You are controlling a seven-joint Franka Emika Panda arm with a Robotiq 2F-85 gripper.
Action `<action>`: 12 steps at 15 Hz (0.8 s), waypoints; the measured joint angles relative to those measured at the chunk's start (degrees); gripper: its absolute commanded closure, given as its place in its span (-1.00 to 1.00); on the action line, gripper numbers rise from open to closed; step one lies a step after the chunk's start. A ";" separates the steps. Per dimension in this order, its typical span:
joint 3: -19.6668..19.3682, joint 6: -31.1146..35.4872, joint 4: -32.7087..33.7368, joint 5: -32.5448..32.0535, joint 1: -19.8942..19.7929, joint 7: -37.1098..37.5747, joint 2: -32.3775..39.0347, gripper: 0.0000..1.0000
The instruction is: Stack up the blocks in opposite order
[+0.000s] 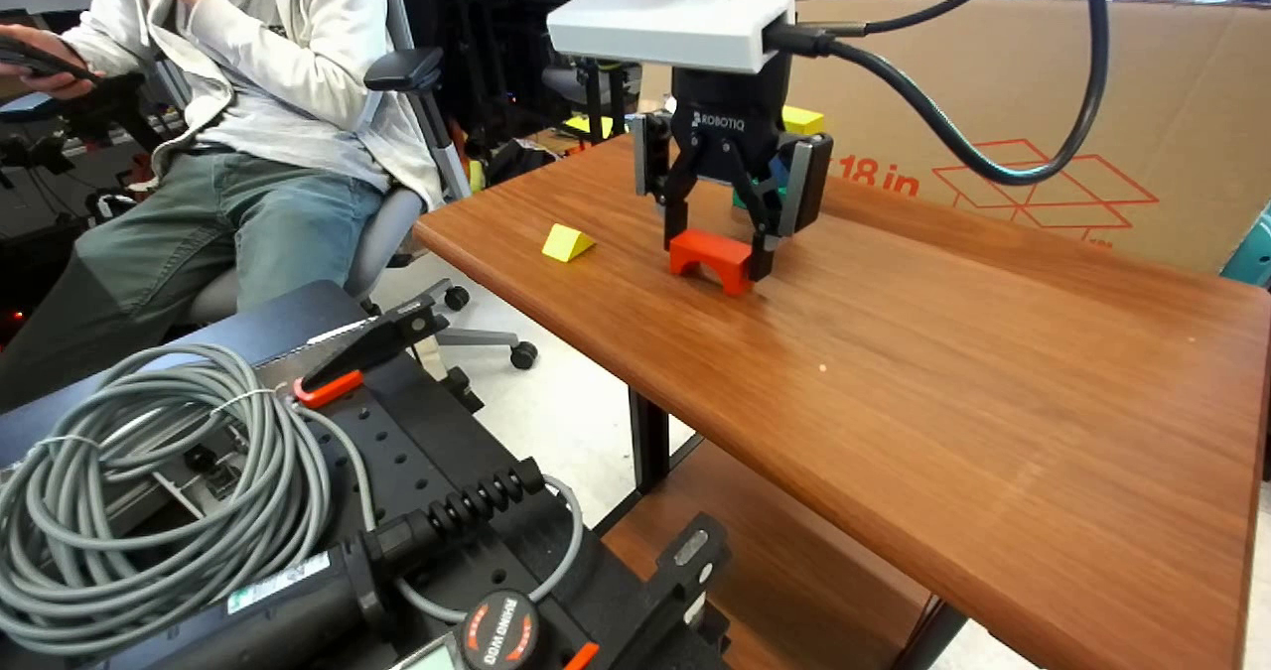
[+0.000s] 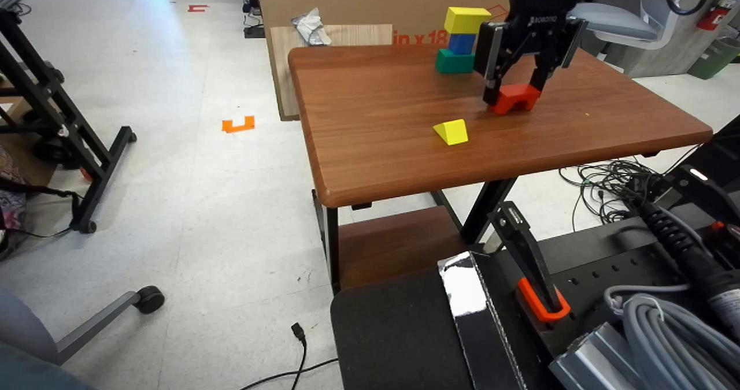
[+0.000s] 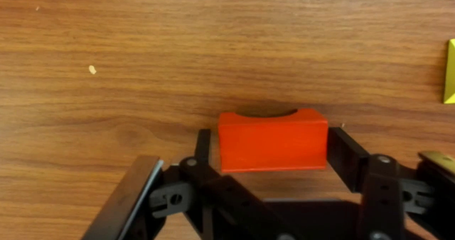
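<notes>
The red block point(image 1: 710, 246) is arch-shaped and rests on the wooden table. My gripper point(image 2: 514, 91) is lowered around it, with one finger at each end. In the wrist view, the red block point(image 3: 273, 145) lies against or very near the right finger, and a narrow gap shows at the left finger, so the gripper is open. Behind the gripper stands a stack: the green block point(image 2: 454, 62) at the bottom, the blue block point(image 2: 461, 44) in the middle, the yellow block point(image 2: 467, 20) on top. In an exterior view the gripper partly hides this stack.
A small yellow wedge point(image 2: 452, 132) lies on the table point(image 1: 993, 372) near its front edge, and its edge shows in the wrist view point(image 3: 450, 76). A large cardboard box point(image 1: 1053, 94) stands behind the table. A black cart with coiled cable point(image 1: 288, 471) stands in front.
</notes>
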 measured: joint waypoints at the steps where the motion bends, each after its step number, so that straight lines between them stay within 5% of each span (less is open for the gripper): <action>1: 0.00 0.14 0.00 0.00 0.00 0.00 -0.05 -1.00; 12: 0.67 -2.35 3.78 6.39 -0.18 -0.06 -6.84 -1.00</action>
